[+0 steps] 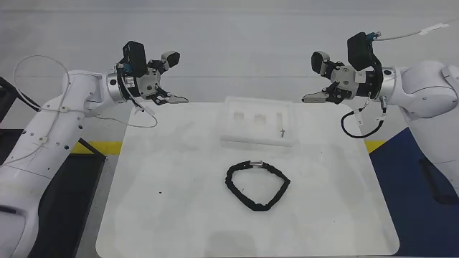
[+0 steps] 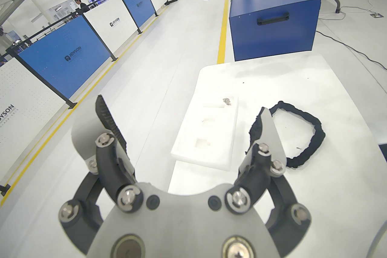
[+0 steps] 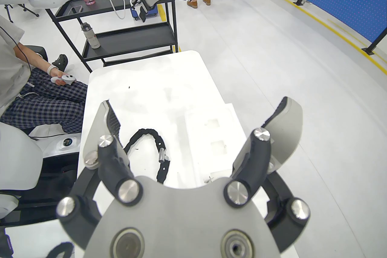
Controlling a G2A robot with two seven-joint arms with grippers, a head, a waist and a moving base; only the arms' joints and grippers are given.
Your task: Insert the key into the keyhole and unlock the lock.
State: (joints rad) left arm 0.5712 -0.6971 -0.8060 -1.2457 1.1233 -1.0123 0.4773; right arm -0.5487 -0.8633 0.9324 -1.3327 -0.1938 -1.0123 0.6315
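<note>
The key [image 1: 282, 130] lay lengthwise up-down in the tray [image 1: 258, 104], lower left of your right claw [image 1: 313, 80], the nearer one. That claw and your left claw [image 1: 178, 79] both stood spread apart, empty.

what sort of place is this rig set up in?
Probably a factory-style test hall: yellow floor lines, blue and white partition panels, and a blue cabinet beside the white table.
</note>
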